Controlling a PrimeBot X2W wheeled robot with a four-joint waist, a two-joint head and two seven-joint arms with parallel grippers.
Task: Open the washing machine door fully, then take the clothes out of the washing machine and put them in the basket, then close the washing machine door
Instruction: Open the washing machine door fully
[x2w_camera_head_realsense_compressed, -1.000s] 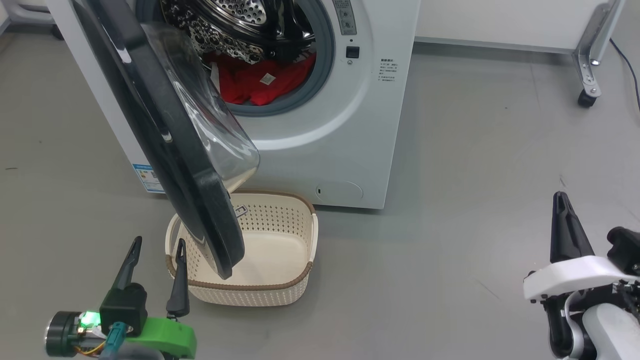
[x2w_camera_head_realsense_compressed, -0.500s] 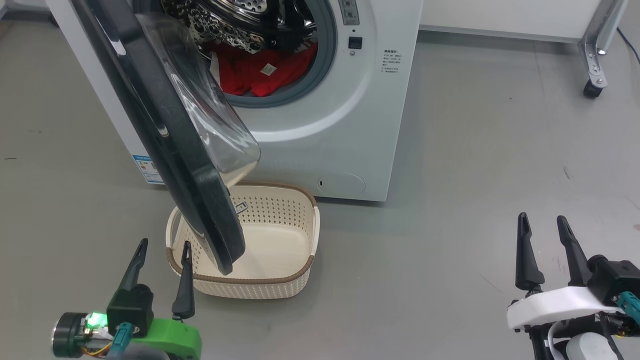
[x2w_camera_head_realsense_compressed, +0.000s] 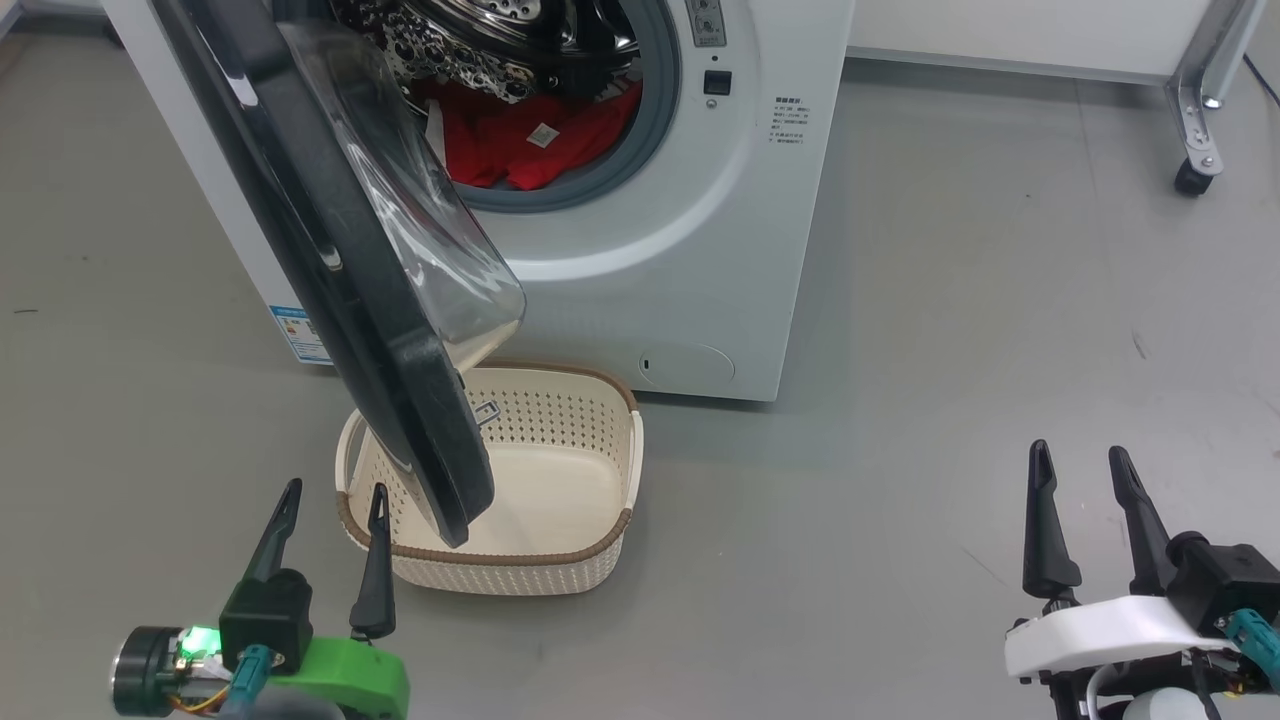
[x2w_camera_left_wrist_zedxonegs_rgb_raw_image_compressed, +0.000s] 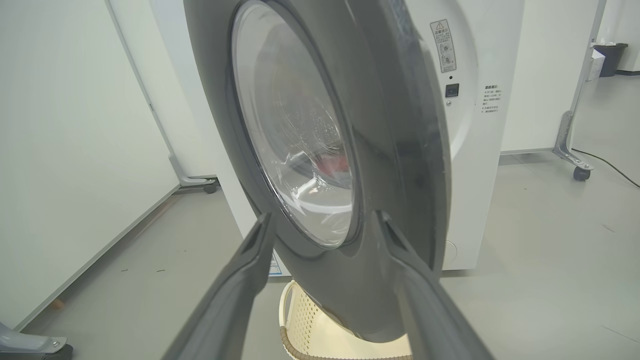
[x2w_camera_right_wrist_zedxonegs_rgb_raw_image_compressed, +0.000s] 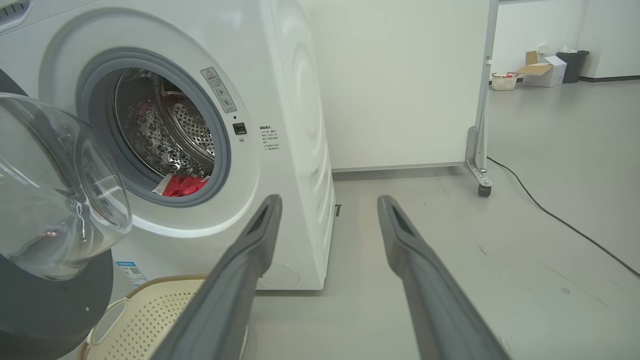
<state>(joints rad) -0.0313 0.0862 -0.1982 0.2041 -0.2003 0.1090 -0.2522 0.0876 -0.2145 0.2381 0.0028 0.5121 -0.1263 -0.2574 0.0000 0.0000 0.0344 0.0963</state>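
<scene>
Door (x2w_camera_head_realsense_compressed: 320, 250) stands part-open above the basket (x2w_camera_head_realsense_compressed: 560, 555); clothes (x2w_camera_head_realsense_compressed: 520, 150) lie inside the washing machine (x2w_camera_head_realsense_compressed: 640, 280). Left gripper (x2w_camera_head_realsense_compressed: 336, 487), wide and empty, sits near the door's lower edge. Right gripper (x2w_camera_head_realsense_compressed: 1077, 448) is likewise wide and empty. Recommend pushing the rim outward steadily.

From my head camera, the door (x2w_camera_head_realsense_compressed: 340, 260) stands in front of the washing machine (x2w_camera_head_realsense_compressed: 700, 250) and covers the left side of its opening, so I see just part of the clothes (x2w_camera_head_realsense_compressed: 540, 140). The door's lower end also hides part of the basket's (x2w_camera_head_realsense_compressed: 520, 578) left side and the right edge of the blue label (x2w_camera_head_realsense_compressed: 300, 335). The machine's top is cut off by the picture's edge. The printed lines (x2w_camera_head_realsense_compressed: 791, 112) beside the opening are too small for me to read. Through my left wrist camera the clothes are a blurred red patch behind the glass, and the basket runs off the bottom edge.
</scene>
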